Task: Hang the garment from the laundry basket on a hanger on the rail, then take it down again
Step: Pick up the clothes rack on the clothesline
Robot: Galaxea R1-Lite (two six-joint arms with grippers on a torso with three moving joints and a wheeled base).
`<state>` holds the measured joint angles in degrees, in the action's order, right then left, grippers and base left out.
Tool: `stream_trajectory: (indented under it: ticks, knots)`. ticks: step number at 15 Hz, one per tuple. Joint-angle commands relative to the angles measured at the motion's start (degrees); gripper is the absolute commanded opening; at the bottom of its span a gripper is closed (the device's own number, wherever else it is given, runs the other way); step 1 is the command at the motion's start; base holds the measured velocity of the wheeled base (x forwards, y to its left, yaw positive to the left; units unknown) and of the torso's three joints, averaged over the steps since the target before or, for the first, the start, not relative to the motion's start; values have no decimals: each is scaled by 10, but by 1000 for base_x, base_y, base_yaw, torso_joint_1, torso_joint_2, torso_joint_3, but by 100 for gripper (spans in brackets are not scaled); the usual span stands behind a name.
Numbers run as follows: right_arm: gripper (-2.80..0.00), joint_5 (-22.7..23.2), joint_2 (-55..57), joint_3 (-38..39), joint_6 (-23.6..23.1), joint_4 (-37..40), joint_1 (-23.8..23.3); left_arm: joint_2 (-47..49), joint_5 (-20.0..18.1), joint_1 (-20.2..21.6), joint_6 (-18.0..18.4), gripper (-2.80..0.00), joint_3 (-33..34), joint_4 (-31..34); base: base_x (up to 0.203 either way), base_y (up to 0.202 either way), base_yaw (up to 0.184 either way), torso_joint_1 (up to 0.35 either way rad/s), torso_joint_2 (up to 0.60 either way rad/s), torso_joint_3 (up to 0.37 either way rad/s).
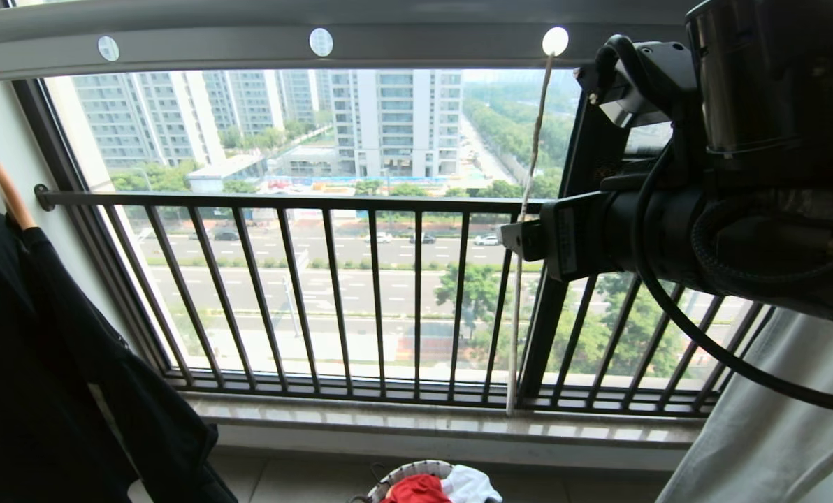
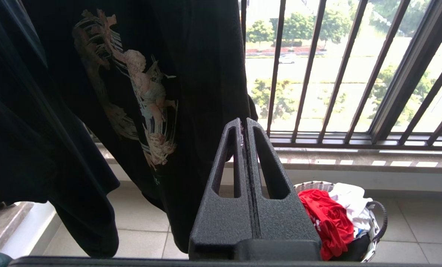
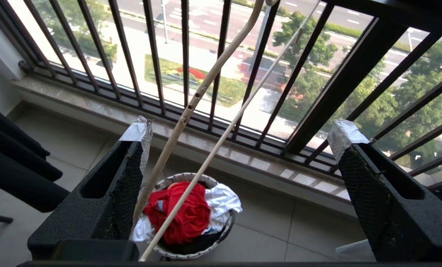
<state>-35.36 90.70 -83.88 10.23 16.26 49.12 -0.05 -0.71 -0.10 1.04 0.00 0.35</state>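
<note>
- right gripper point(image 3: 239, 148) is raised near the rail point(image 1: 263, 42), jaws spread wide and holding nothing; the hanger point(image 3: 191, 111) passes between its fingers, close to one of them.
- the hanger's thin whitish wire hangs from a hole in the rail, down in front of the window railing point(image 1: 284, 202).
- the garment point(image 3: 185, 211), red, lies bunched in the laundry basket point(image 3: 226, 228) on the tiled floor below the sill, beside a white cloth point(image 3: 221, 202).
- left gripper point(image 2: 245, 126) is clenched with nothing between the jaws, parked low beside the hanging black t-shirt point(image 2: 139, 81).
- a pale grey-green garment point(image 1: 773, 419) hangs to the right.
</note>
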Motion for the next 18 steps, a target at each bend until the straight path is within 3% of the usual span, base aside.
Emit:
stream_trajectory:
  ticks: [1, 7, 14, 15, 18]
  knots:
    - [0, -2, -8, 1, 1, 1, -1, 0, 0, 0, 0, -280, 0, 0, 0, 0, 0, 0, 0, 0]
    - [0, 9, 49, 2, 4, -23, -12, 0, 0, 0, 0, -280, 0, 0, 0, 0, 0, 0, 0, 0]
    - [0, 11, 76, -1, -26, -62, -47, 0, 0, 0, 0, -280, 0, 0, 0, 0, 0, 0, 0, 0]
    - [-280, 11, 75, -1, -28, -62, -52, 0, 0, 0, 0, -280, 0, -1, 0, 0, 0, 0, 0, 0]
    - [-280, 11, 72, -1, -35, -69, -57, 0, 0, 0, 0, -280, 0, 0, 0, 0, 0, 0, 0, 0]
